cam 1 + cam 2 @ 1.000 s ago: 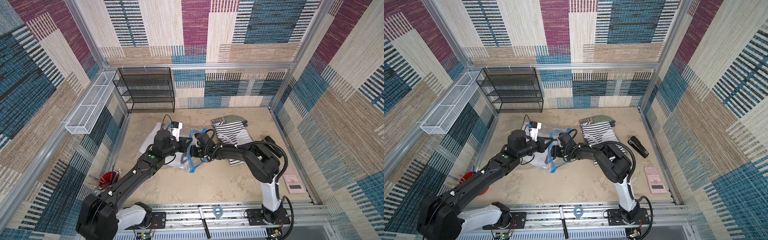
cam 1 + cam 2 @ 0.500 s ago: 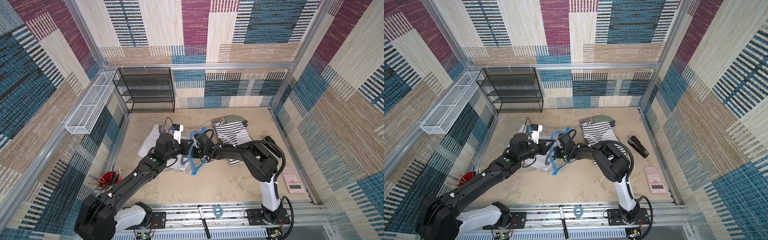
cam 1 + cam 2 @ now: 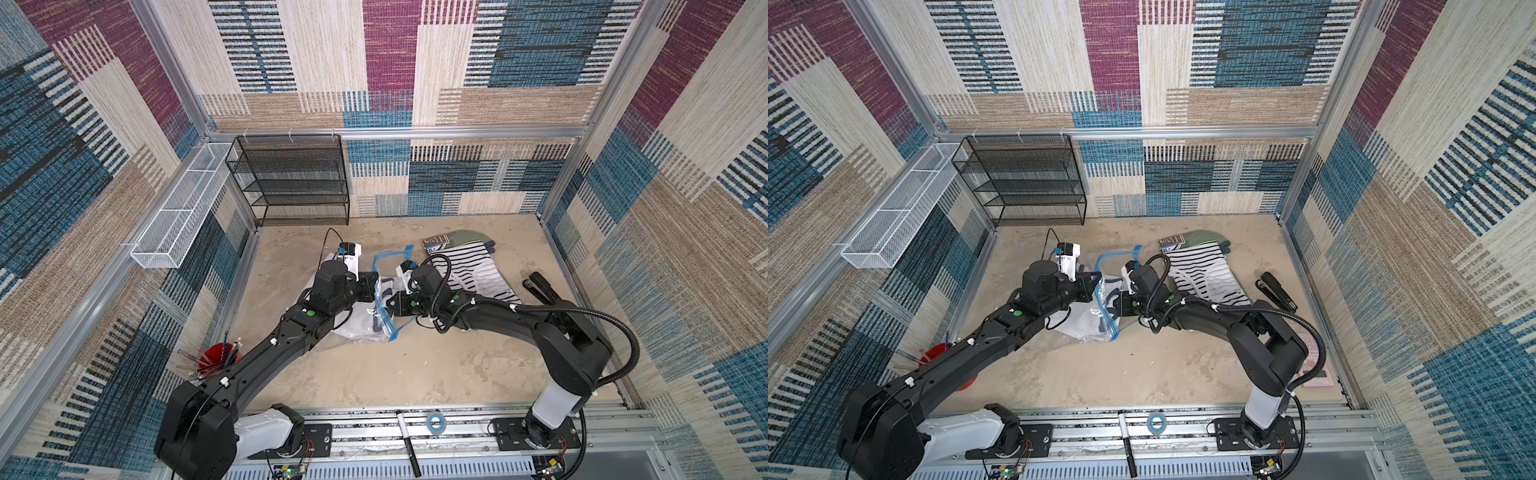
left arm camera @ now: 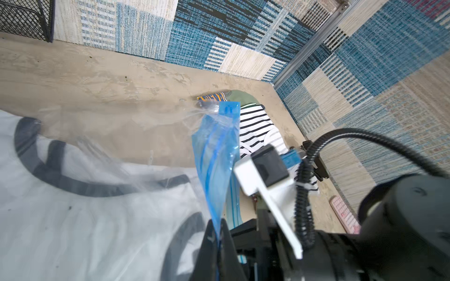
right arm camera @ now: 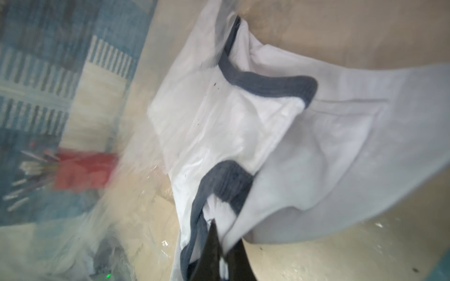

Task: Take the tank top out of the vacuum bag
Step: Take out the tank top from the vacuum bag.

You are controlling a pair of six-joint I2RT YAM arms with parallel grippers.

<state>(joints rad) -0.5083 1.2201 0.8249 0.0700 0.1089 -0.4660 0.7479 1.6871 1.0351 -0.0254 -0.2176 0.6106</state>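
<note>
Tank top (image 5: 243, 126) pinched at its dark trim, inside the vacuum bag (image 3: 384, 320) at mid-table (image 3: 374, 374)

The white top lies mostly within the clear film. The right fingers (image 5: 210, 245) are closed on a strap edge, and the left fingers (image 4: 208, 248) are clamped on the blue zip strip (image 4: 216, 150). The likely failures are a thin trim pinch slipping free, the slick strip sliding out of the left grip so the bag drags along with the garment, or the fabric bunching at the mouth. The right wrist view is blurred, so I cannot tell whether plastic is caught in that pinch. In both top views the arms only partly cover the opening. The valve is not visible, nor how much of the top remains inside. A striped garment (image 3: 473, 270) lies just beside the bag.
</note>
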